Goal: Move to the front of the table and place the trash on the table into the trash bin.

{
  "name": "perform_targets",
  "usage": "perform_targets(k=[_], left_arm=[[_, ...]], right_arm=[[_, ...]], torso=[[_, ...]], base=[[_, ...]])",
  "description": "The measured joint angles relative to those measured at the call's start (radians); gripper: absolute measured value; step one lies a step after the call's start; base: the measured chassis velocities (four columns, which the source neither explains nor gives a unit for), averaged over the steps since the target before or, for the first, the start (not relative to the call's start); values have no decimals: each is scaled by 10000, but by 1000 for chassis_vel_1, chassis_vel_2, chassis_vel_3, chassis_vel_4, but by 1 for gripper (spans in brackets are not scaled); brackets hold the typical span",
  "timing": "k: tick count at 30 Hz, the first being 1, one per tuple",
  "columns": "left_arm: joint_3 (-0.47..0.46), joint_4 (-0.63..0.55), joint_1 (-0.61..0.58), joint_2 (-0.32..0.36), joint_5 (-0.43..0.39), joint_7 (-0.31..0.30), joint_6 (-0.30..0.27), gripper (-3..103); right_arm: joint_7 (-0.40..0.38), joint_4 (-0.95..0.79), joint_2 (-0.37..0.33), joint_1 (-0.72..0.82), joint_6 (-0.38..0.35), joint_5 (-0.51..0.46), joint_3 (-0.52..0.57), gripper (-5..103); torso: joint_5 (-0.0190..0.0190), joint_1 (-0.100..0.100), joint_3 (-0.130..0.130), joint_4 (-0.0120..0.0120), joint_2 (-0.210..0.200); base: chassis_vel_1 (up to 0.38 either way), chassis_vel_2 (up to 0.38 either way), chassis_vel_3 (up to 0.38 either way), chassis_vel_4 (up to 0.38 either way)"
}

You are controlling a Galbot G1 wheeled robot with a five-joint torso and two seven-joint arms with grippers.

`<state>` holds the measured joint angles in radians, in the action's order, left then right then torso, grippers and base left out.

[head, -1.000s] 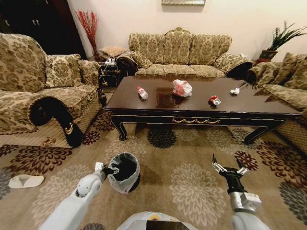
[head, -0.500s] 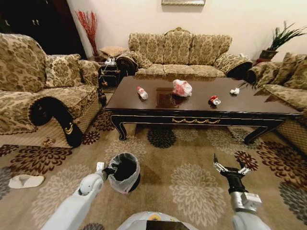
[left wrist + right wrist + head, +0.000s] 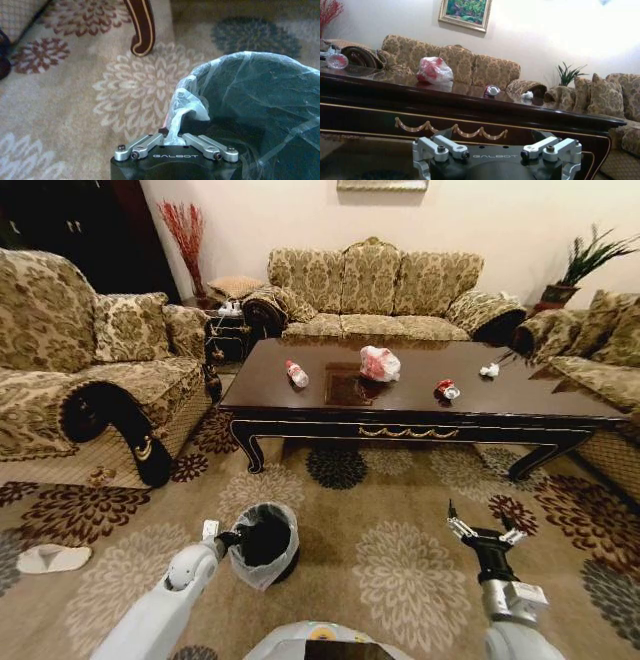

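Robot faces the table [image 3: 520, 395] from the carpet [image 3: 400, 550], table well ahead, not within arm reach.

L gripper [image 3: 229, 538] low on the left, jaws pinched together on the bag liner [image 3: 187, 107] at the rim of the trash bin [image 3: 264, 542]. Left wrist view confirms: a twist of liner plastic is clamped between the closed fingers [image 3: 200, 140], bin mouth just beside them. Bin stands upright, mouth facing up. Table leg [image 3: 141, 26] visible beyond the bin in that view.

R gripper [image 3: 486, 532] low on the right, over the carpet, jaws spread apart, holding nothing. Right wrist view looks across the tabletop at near edge height, fingers [image 3: 437, 146] wide open.

Trash, all on the tabletop:
- bottle [image 3: 297, 373], clear w/ red label, lying down, left part of the table
- pink-white bag [image 3: 379, 364], near centre, just beside the square inlay [image 3: 347, 388]
- red-silver crushed can, right of centre, toward the front edge
- paper ball [image 3: 489, 369], white, farther right and back

Items well apart from each other. Gold ornament [image 3: 408, 433] on the front apron. Sofas on three sides of the table: back sofa [image 3: 370, 290], left sofa [image 3: 70, 350], right one partly seen.
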<state>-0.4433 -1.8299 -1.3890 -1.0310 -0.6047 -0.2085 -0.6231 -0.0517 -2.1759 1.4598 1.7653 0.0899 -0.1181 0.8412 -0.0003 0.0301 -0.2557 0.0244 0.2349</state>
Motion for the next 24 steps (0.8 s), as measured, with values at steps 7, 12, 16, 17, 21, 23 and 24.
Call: perform_targets(k=[7,12,16,17,21,23,24], left_arm=[[-984,-1459,-567,-303,515,-129,918,2],[-1453,-2337,-895,-894,935,-193,2324,2],[-1510,-2815,-1144,-1213,1068,-194,2778,2],[-1515,-3106,-1326,-1352,1222,-165,2843,2],[-1522,-3606,-1795,-1582,1788,-55,2879,2],[-1591,-3966,-2132,-1766,2254,-35,2882,2],[-1591,-3966,-2132,-1766,2254,-35,2882,2]], right_arm=[[-66,-177,-106,-250,-399,-291,-3,100],[-49,-424,-232,-385,-739,-494,-11,100],[-7,-563,-284,-414,-900,-499,-19,100],[2,-610,-307,-450,-944,-500,-26,100],[8,-688,-335,-547,-1014,-508,-31,100],[9,-724,-342,-584,-1030,-550,-22,100],[9,-724,-342,-584,-1030,-550,-22,100]], torso=[[5,0,1,1,2],[3,0,1,2,2],[4,0,1,-1,2],[4,0,1,-1,2],[3,0,1,1,2],[5,-1,1,3,2],[5,-1,1,3,2]], base=[[0,0,0,0],[0,0,0,0],[0,0,0,0],[0,0,0,0],[0,0,0,0],[0,0,0,0],[0,0,0,0]])
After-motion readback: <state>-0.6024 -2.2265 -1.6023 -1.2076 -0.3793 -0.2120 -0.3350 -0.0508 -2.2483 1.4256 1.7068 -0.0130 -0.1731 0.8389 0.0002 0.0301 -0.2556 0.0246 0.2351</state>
